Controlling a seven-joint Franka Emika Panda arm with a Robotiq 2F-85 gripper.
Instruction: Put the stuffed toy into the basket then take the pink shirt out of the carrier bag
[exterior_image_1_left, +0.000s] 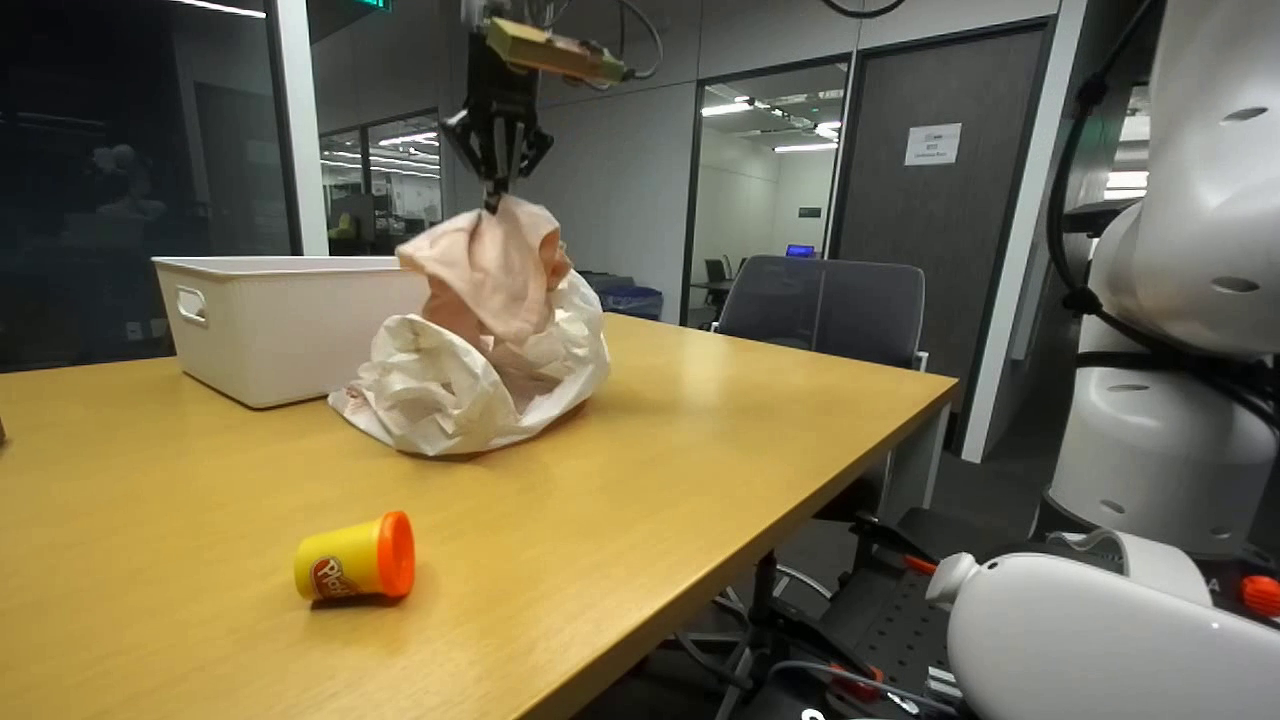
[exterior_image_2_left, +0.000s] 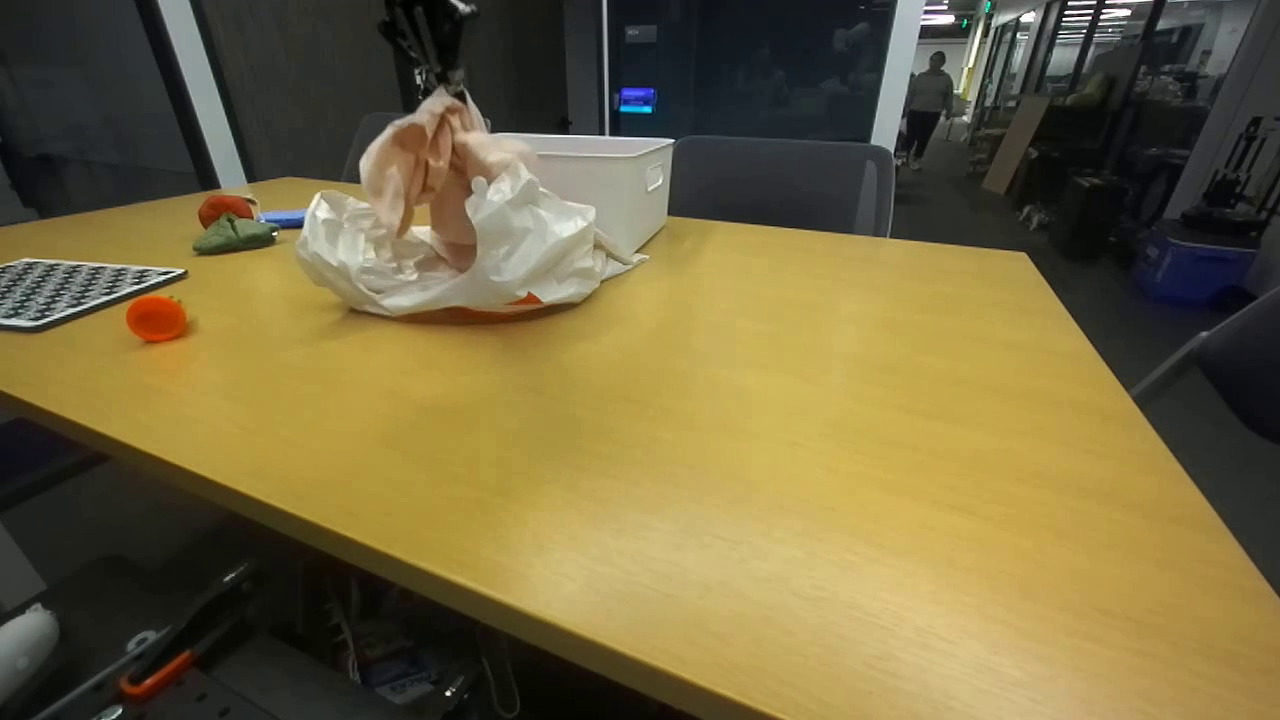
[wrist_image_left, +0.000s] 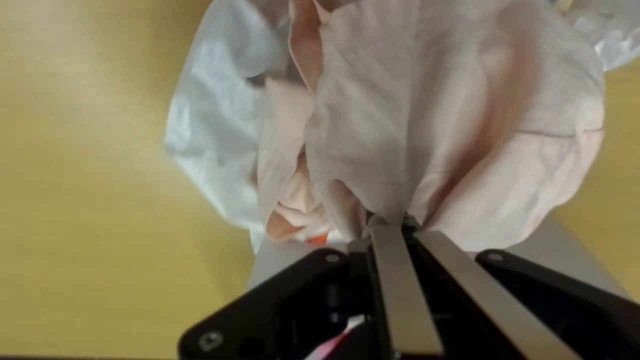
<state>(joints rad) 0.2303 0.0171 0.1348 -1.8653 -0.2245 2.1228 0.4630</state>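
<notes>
Pink shirt (exterior_image_1_left: 492, 268) pinched in closed jaws, lower folds inside white bag (exterior_image_1_left: 455, 392), basket (exterior_image_1_left: 300, 325) alongside, interior hidden

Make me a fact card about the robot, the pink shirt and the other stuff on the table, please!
Gripper: shut on the pink shirt
Pink shirt: top pinched and lifted, lower folds hanging into the carrier bag
Carrier bag: white, crumpled, on the table
Basket: white, behind the carrier bag in both exterior views, contents hidden there
Tub: yellow, orange lid, lying on its side
Also there: patterned board, something red, something green, something blue
Stuffed toy: can't make it out for sure
</notes>
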